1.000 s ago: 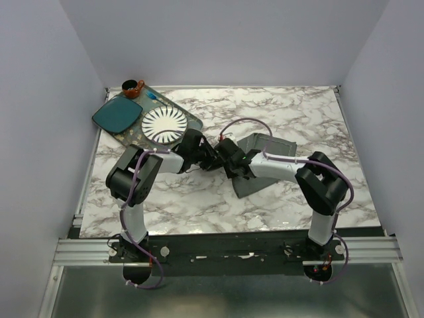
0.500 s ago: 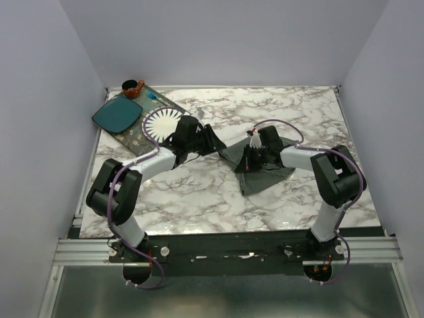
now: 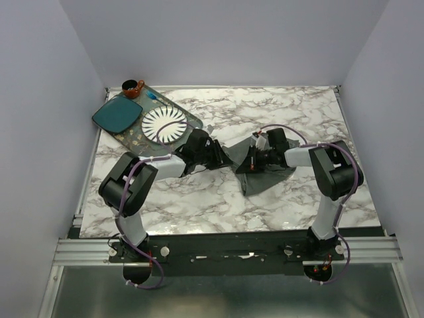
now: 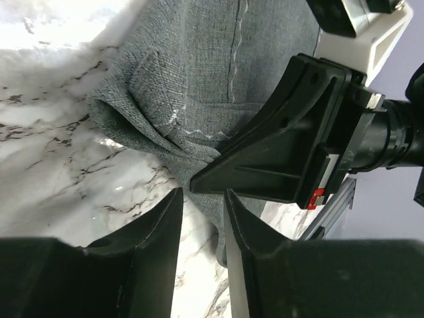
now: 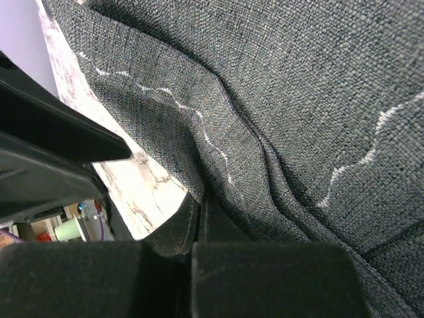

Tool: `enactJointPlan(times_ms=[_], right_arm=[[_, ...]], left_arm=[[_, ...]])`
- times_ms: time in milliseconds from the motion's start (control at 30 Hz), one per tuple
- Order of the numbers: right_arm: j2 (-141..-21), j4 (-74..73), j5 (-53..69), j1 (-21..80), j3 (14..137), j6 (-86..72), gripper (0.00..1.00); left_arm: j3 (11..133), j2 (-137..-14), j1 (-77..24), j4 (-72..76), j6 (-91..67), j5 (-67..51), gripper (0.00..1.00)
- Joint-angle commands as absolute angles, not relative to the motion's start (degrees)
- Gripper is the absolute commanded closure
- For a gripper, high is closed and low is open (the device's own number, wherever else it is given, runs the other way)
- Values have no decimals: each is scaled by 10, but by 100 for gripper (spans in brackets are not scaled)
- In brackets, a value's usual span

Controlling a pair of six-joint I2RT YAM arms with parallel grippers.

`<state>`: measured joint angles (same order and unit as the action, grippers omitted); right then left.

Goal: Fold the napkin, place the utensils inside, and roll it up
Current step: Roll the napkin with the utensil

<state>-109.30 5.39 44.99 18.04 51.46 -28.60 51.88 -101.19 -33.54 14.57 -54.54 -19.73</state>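
Clamped the right pincer (image 5: 197,207) on the napkin (image 3: 265,179) at its rumpled edge; held the left pincer (image 4: 203,195) parted just beside, grasping nothing. Found cloth bunched mid-worktop (image 3: 199,199), fold seemingly unfinished; spotted a blue utensil on the tray; rolling not begun.

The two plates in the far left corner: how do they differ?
The white plate is round, while the teal plate is square with rounded corners. The white plate has dark lines fanning out from its centre, whereas the teal plate is plain and glossy. The teal plate sits nearer the table's left edge, with the white plate to its right. Both lie flat on the same dark tray.
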Motion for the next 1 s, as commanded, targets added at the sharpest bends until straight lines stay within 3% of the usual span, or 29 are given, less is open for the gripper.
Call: enactJointPlan(times_ms=[0,33,133,367,567,733,967], right_arm=[[-1119,5,404,177,498,-264,100],[-1121,3,396,177,500,-263,100],[-1126,-23,368,177,509,-260,99],[-1116,-61,300,177,519,-240,100],[-1114,-83,278,178,528,-229,98],[-1114,-83,283,177,528,-229,95],[-1109,-83,288,177,531,-223,91]], left_arm=[[519,-1012,-339,171,-572,-187,40],[519,-1011,-338,156,-577,-179,34],[528,-1023,-338,148,-591,-170,32],[559,-1071,-344,156,-626,-188,43],[547,-1048,-360,177,-598,-180,34],[547,-1057,-363,204,-606,-192,42],[554,-1096,-365,240,-650,-214,41]])
